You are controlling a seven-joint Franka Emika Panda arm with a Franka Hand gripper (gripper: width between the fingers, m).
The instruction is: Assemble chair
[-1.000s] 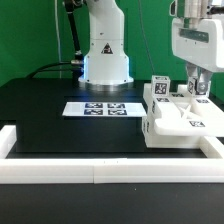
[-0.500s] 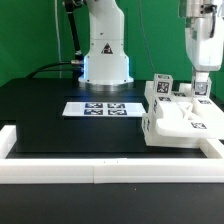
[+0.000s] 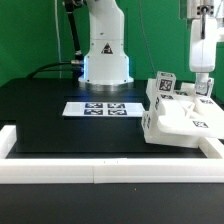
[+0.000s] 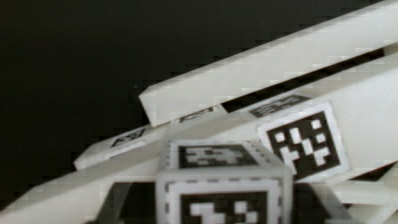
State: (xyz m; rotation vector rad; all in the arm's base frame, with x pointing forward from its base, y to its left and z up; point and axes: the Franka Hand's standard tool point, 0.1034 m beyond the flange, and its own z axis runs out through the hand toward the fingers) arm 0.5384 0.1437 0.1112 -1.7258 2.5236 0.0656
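The chair sits as a cluster of white blocky parts on the black table, at the exterior view's right, close against the white border rail that runs along the near edge. Tagged upright pieces rise from its top, one of them a post with a black-and-white tag at the side nearest the marker board. That board lies flat on the table, right beside the chair toward the exterior view's left.

My gripper hangs directly above the chair's far upright parts, fingers pointing down. My fingers are partly open and most likely clasp a tagged part beneath them.

In my wrist view the chair fills the picture: slanted white bars and a tagged cube very close, blurred.

My base stands behind the marker board.
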